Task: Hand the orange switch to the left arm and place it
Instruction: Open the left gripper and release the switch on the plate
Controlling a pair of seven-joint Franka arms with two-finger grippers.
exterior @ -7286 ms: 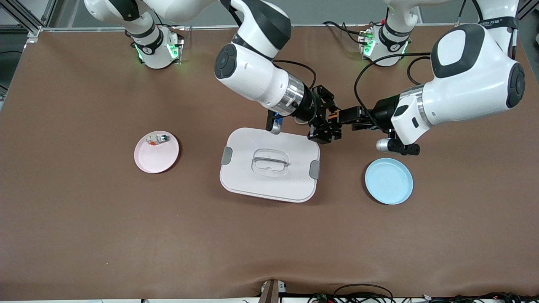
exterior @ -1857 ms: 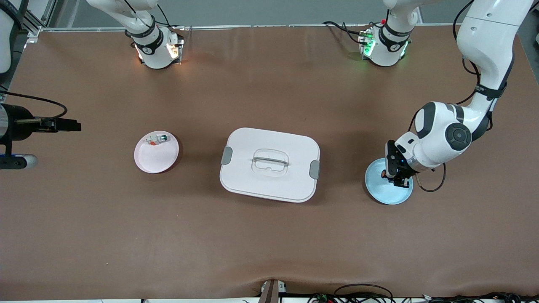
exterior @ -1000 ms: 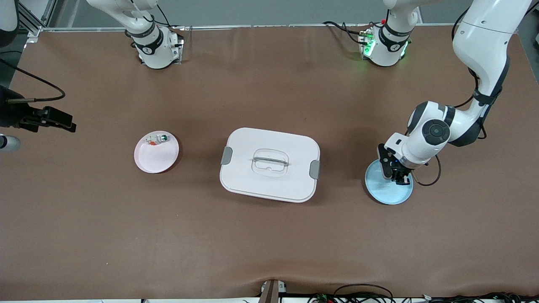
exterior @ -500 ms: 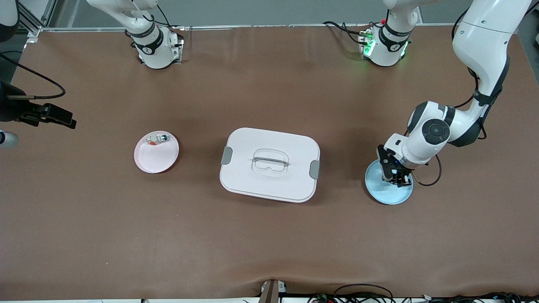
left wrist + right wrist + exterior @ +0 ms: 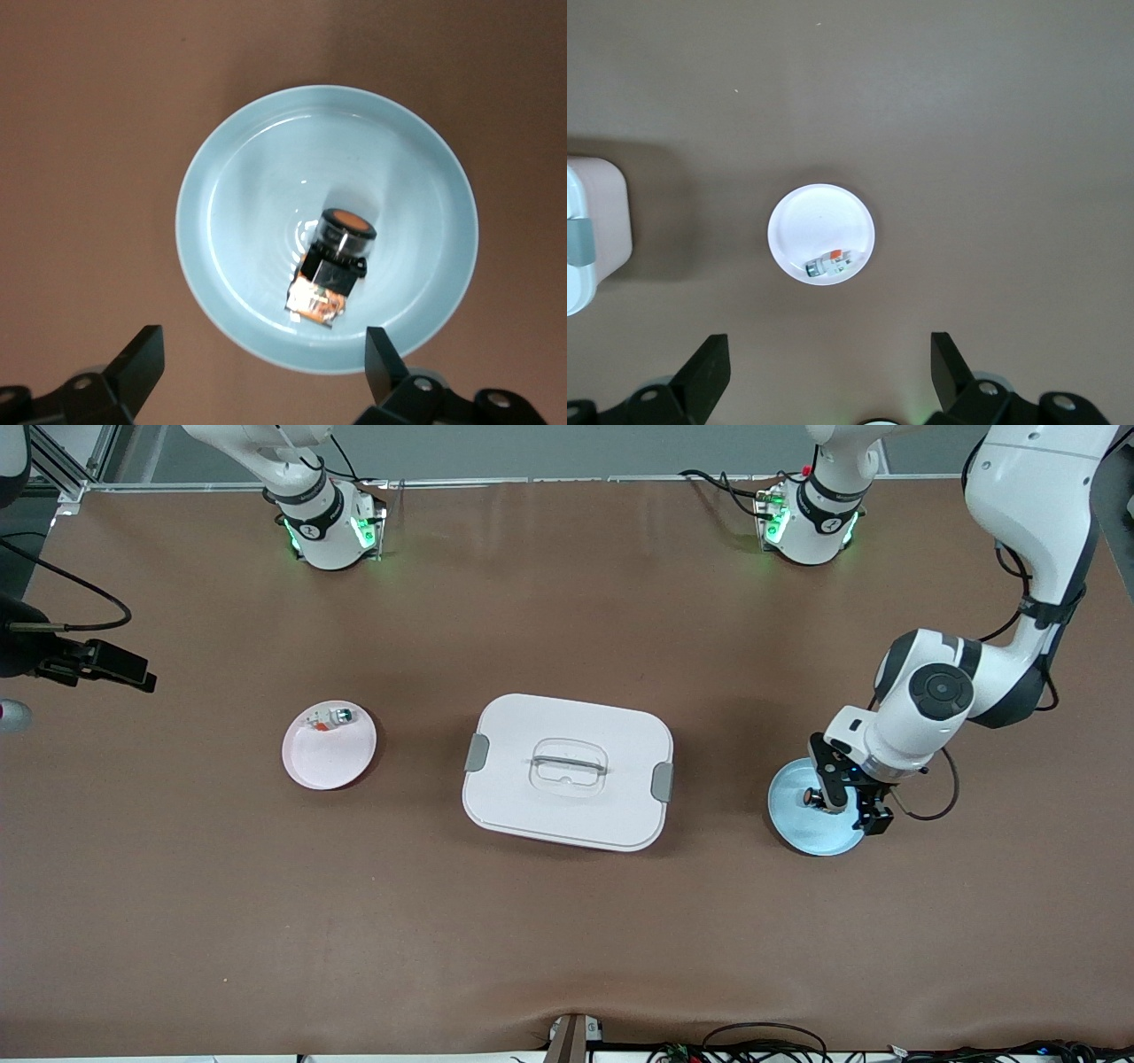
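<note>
Orange switch (image 5: 335, 264) loose in blue plate (image 5: 221, 177), left claw (image 5: 264, 367) spread above, right claw (image 5: 829, 372) spread, cropped

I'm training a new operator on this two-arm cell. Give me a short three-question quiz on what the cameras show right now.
1. True or false: the orange switch lies in the blue plate.
2. Which is over the blue plate? A. left tool B. right tool
3. Fill in: between the pink plate and the blue plate stands the ___.

Key: 1 true; 2 A; 3 box. Both tools stand open and hold nothing; the right arm waits at its end of the table.
</note>
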